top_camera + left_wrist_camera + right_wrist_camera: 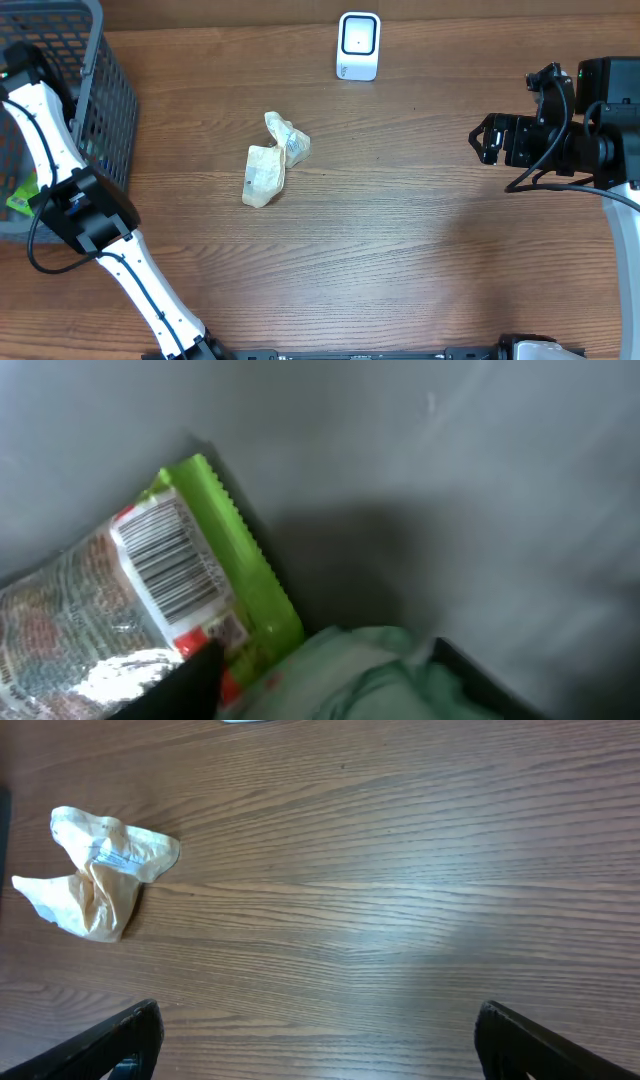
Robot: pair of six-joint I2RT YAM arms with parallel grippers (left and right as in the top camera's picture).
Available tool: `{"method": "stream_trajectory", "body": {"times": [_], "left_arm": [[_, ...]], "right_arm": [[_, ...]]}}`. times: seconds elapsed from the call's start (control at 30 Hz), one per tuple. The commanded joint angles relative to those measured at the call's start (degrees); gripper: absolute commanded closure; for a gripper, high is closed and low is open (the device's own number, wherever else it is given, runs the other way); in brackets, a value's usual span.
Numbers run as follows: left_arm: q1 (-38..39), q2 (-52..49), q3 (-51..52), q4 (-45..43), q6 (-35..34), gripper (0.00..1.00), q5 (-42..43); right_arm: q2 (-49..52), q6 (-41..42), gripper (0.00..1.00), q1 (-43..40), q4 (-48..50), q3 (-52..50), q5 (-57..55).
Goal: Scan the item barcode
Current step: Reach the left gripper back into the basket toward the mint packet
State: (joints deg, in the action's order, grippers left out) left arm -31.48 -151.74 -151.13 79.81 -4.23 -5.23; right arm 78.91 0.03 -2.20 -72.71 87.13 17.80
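Just beside left fingers: green packet, barcode showing.

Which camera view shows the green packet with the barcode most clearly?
The left wrist view: the green packet lies close, its barcode facing the camera. Overhead shows only a small green bit of it inside the basket. The right wrist view does not show it.
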Motion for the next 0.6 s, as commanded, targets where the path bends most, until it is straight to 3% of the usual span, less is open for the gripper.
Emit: {"method": "stream_trajectory", "body": {"times": [0.0,0.13,0.33,0.57], "left_arm": [[0.4,-1.1,0.0,2.6,0.6,0.68,1.2],[0.4,-1.1,-0.3,5.0,0.5,0.96,1.2],[0.4,-1.0,-7.6,9.5,-1.2,0.96,1.2],[0.4,1.0,-26.9,14.4,-4.0,0.96,1.0]], "right_arm": [[-0.7,0.2,0.00,0.3,0.3,1.3,0.3],[-0.7,0.2,0.00,0.3,0.4,1.3,0.3],[-0.7,0.2,0.00,0.3,0.5,1.3,0.3],[-0.7,0.2,0.00,0.3,0.6,1.3,0.4]]}}
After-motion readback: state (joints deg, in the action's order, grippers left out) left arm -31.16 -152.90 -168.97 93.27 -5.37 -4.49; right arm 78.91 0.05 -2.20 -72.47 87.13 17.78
